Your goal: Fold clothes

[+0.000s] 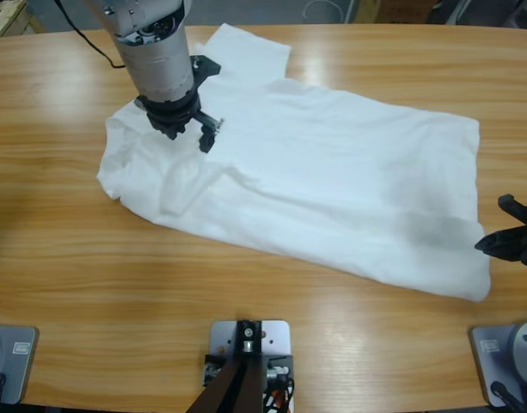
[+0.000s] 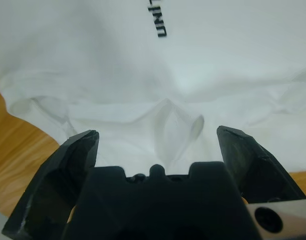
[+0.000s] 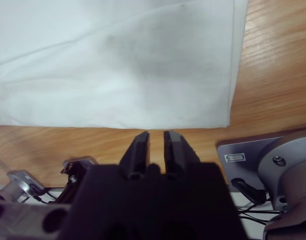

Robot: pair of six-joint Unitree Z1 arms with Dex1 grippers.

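**White T-shirt spread on the bench, left arm over its collar end**

From the high view I see the white T-shirt [image 1: 332,185] lying across the middle of the wooden bench [image 1: 91,292], its long axis running from upper left to lower right. The body of the shirt lies mostly flat toward the right, with a straight hem edge near the right side. The left end is rumpled, with bunched folds and one sleeve sticking up toward the far edge of the bench.

My left gripper [image 1: 194,129] comes down from the top left and sits over that rumpled end. In the left wrist view its jaws are spread wide with nothing between them, and the left gripper [image 2: 157,142] looks straight onto a small raised ridge of fabric just ahead of it. Above that ridge I can read part of a dark logo [image 2: 157,17] printed on the cloth. A strip of bare bench shows at the left of that view.

My right gripper [image 1: 511,232] is at the right edge of the high view, just beside the shirt's lower right corner but off the cloth. In the right wrist view its jaws are pressed nearly together and hold nothing; the right gripper [image 3: 155,137] points at the shirt's edge, with bare wood between them. A faint grey smudge [image 3: 143,50] marks the fabric there.
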